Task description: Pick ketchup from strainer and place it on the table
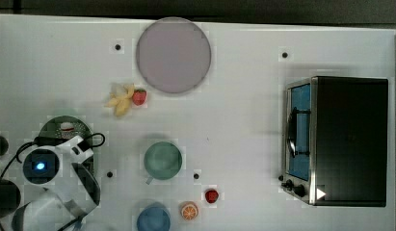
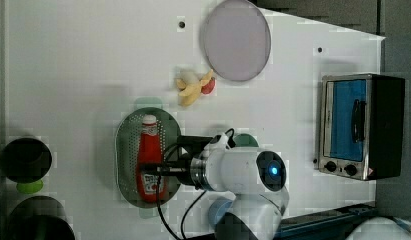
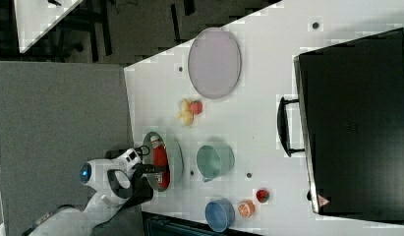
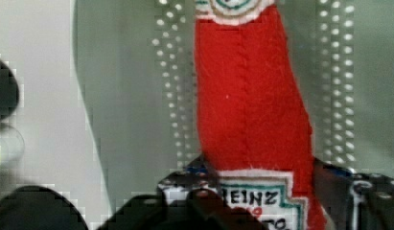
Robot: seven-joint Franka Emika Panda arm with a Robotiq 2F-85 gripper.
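While the bottle lies flat, the grasp is settled and the lift is starting.

Pincer: the pincer (image 2: 152, 171) sits low in the strainer (image 2: 124, 150), a dark finger (image 4: 336, 191) on each side of the ketchup (image 2: 150, 155) at its label. In the wrist view both fingers look close against the label's edges and already press on it.

Ketchup: directly between the fingers, lying lengthwise on the strainer's perforated floor, cap pointing away from the wrist.

Step in hand: judged to be the start of the lift, with the grasp made and placing yet to do.

Doing it well: hold squarely across the label so the bottle cannot swivel; the body looks soft, so squeeze gently. Lift straight up until the bottle clears the rim.

Risk: the strainer is light and may drag along if a fingertip catches its floor.

Table: bare table (image 2: 68, 75) lies beyond the cap end of the strainer, well clear of the banana (image 2: 192, 89) and plate (image 2: 236, 40). A green cup (image 1: 163, 160) stands near the wrist side; avoid that way.
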